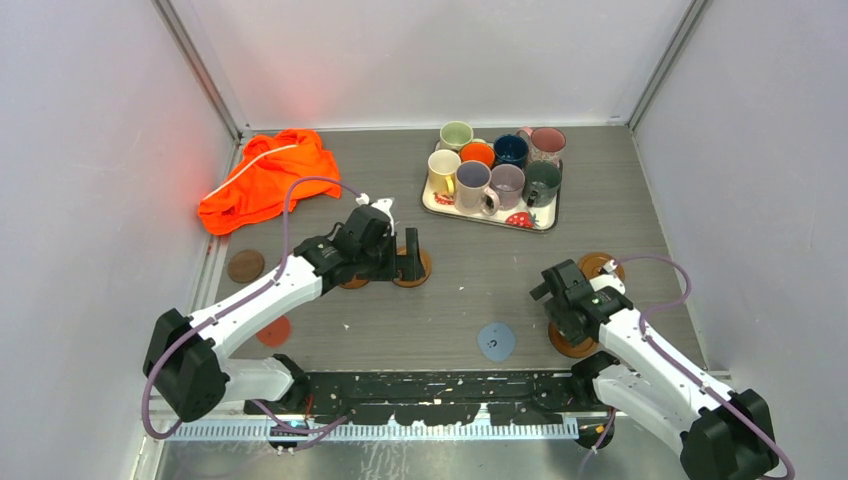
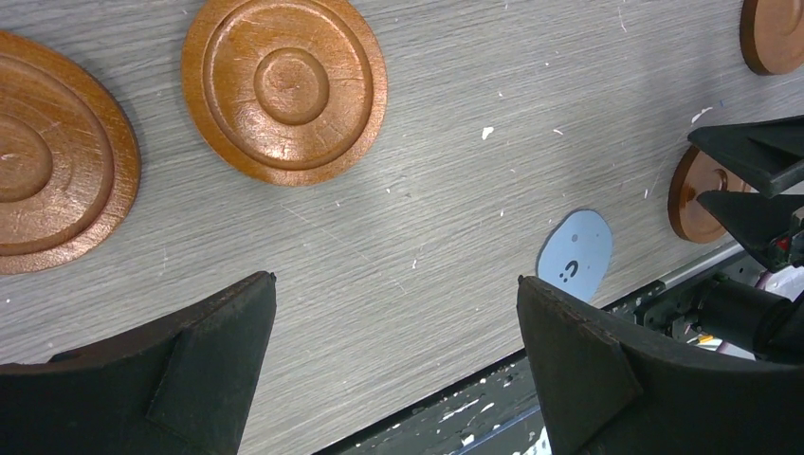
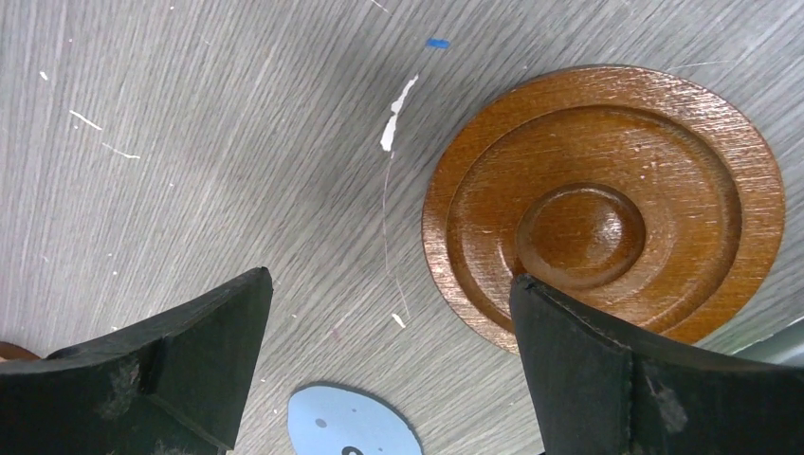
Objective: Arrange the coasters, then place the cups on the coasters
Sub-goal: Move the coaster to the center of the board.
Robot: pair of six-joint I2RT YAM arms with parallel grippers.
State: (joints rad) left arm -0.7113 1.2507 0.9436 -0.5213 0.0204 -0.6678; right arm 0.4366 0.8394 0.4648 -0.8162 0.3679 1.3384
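Observation:
Several cups (image 1: 473,186) stand packed together on the white strawberry-print tray (image 1: 490,216) at the back. Coasters lie scattered on the table: two wooden ones (image 1: 416,272) (image 2: 284,90) under my left gripper (image 1: 404,258), a dark brown one (image 1: 245,265), a red one (image 1: 273,331), a light-blue one (image 1: 496,341) (image 3: 349,424), and wooden ones at the right (image 1: 600,264) (image 1: 572,343) (image 3: 607,199). My left gripper (image 2: 396,280) is open over bare table. My right gripper (image 1: 548,290) (image 3: 391,276) is open too, with nothing between its fingers.
An orange cloth (image 1: 265,180) lies crumpled at the back left. Grey walls close in the table on three sides. The right arm (image 2: 758,190) shows at the edge of the left wrist view.

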